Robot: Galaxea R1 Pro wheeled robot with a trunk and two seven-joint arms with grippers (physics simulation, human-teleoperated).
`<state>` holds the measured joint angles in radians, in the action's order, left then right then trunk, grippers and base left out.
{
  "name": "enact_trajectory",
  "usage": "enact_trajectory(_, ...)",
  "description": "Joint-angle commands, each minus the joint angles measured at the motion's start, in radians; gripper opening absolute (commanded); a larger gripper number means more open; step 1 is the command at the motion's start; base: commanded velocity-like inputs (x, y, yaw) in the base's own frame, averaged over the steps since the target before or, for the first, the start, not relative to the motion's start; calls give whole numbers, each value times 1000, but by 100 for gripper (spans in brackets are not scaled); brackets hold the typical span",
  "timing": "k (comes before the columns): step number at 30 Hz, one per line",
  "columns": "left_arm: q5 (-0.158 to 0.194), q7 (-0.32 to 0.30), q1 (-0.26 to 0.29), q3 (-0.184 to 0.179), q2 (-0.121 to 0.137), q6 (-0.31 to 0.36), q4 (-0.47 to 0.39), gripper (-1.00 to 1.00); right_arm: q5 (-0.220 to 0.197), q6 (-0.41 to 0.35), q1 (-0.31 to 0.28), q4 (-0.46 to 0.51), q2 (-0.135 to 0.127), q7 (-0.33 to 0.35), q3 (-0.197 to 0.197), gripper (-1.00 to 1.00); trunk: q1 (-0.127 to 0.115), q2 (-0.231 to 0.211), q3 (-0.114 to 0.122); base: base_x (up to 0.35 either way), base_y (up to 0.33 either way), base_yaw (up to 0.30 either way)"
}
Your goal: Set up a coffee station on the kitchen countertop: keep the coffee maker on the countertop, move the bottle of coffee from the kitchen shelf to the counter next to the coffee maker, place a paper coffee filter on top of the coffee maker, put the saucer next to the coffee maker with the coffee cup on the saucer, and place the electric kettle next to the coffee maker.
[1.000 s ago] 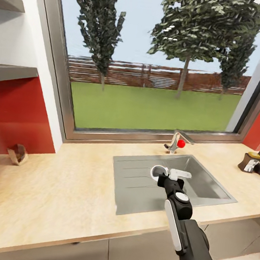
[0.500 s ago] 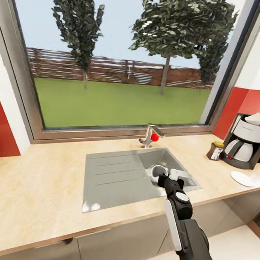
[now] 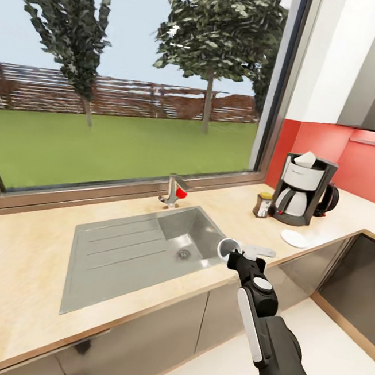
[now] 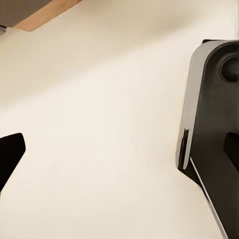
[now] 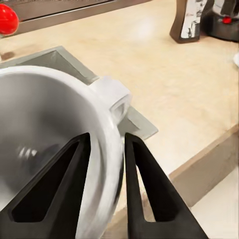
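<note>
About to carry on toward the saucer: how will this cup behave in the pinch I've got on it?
The coffee cup looks rigid and glossy, so it may slip. The right gripper pinches just one wall, beside the handle, so the cup could pivot if jolted. It looks small and empty, so probably light.

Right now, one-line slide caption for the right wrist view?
Right pincer clamps the white cup's rim above the sink edge, coffee bottle ahead on the counter.
</note>
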<state>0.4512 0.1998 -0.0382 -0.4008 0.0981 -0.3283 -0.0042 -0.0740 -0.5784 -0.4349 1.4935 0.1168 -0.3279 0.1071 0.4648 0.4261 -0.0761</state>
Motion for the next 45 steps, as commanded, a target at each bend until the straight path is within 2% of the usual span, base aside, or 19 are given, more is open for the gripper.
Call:
enact_trajectory(1,6,4,0,-9,-1,-3,0,100,-7,-3,-1,1,0,-10,2,-100,1,2,-2,0,-272,-289)
enact_trajectory(29,6,4,0,-9,0,-3,0,100,-6,-3,-1,1,-1,-10,2,-100,1,2,-2,3,-272,-287)
enact_trajectory(45,6,4,0,-7,1,-3,0,100,-7,-1,-1,0,-5,-11,4,-100,1,2,-2,147,-240,-16)
